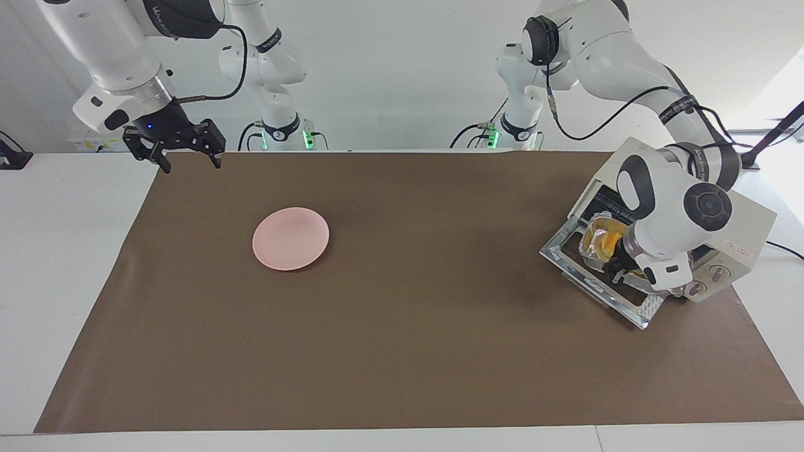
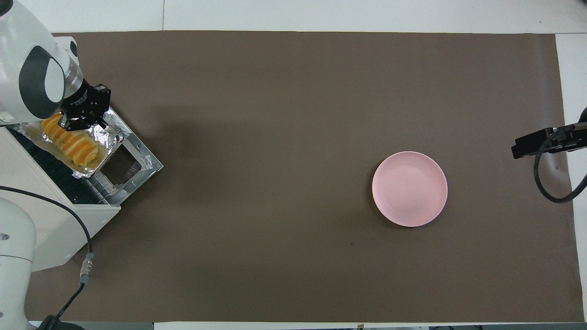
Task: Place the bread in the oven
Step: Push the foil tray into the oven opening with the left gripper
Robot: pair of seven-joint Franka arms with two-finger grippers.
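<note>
Looks like the loading step: the bread (image 2: 69,142) sits in its foil tray (image 2: 107,140), half inside the oven (image 2: 55,220) mouth at about 9 o'clock in the overhead view. Left gripper (image 2: 82,120) is at the tray's rim, can't tell if it's clamped. Next it needs a straight push onto the rack. Right gripper (image 1: 184,152) waits, fingers spread.

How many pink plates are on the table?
1. The pink plate lies alone on the brown mat, toward the right arm's end of the table, away from the oven. None seems hidden.

Bread (image 2: 69,143): row of golden, orange-crusted slices lying at the mouth of the oven (image 2: 46,215), cream-white, door dropped open, at the left arm's end.
</note>
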